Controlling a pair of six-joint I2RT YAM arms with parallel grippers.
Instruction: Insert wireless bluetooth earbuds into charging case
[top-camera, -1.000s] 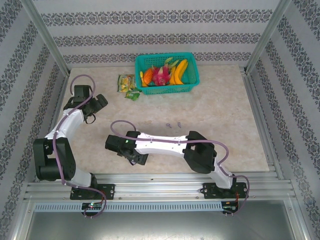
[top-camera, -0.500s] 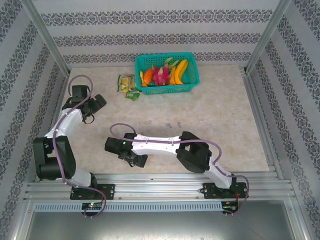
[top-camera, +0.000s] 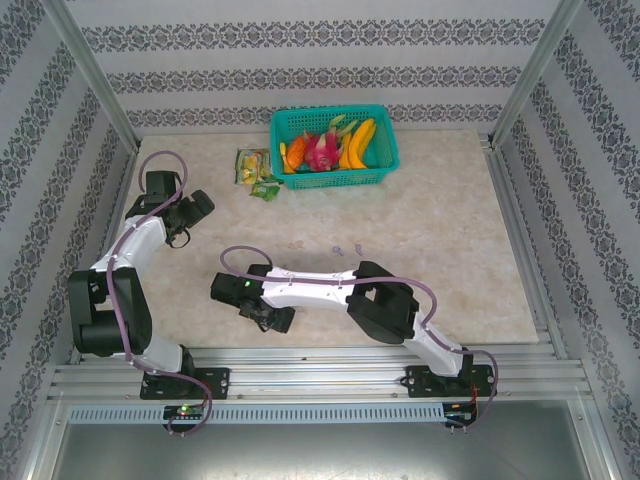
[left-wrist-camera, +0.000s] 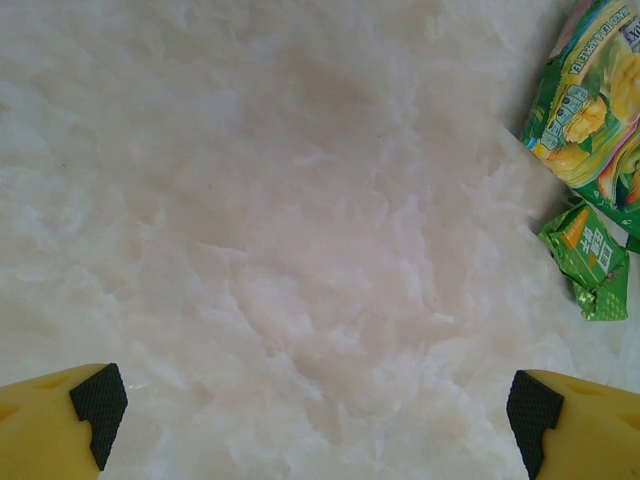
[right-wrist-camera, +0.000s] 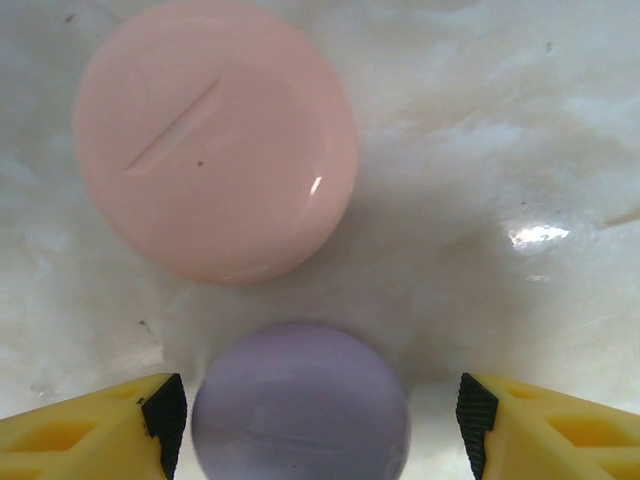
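In the right wrist view a round purple charging case (right-wrist-camera: 300, 405) lies on the table between the fingers of my right gripper (right-wrist-camera: 320, 420). The gripper is open: its left pad (right-wrist-camera: 165, 420) is almost against the case and its right pad (right-wrist-camera: 475, 425) stands well clear. A larger round pink charging case (right-wrist-camera: 215, 140) lies just beyond. In the top view my right gripper (top-camera: 267, 315) is low near the table's front edge. Tiny lilac earbuds (top-camera: 345, 249) and a pinkish one (top-camera: 295, 245) lie mid-table behind the right arm. My left gripper (top-camera: 198, 210) (left-wrist-camera: 315, 420) is open over bare table.
A teal basket (top-camera: 385, 175) of toy fruit stands at the back centre. Green snack packets (top-camera: 253, 168) (left-wrist-camera: 590, 100) lie left of it, a small one (left-wrist-camera: 590, 255) nearest my left gripper. Aluminium frame rails border the marble tabletop (top-camera: 450, 230).
My right gripper's jaws have narrowed around the purple case, and the right arm's elbow has shifted left. The left arm has barely moved.
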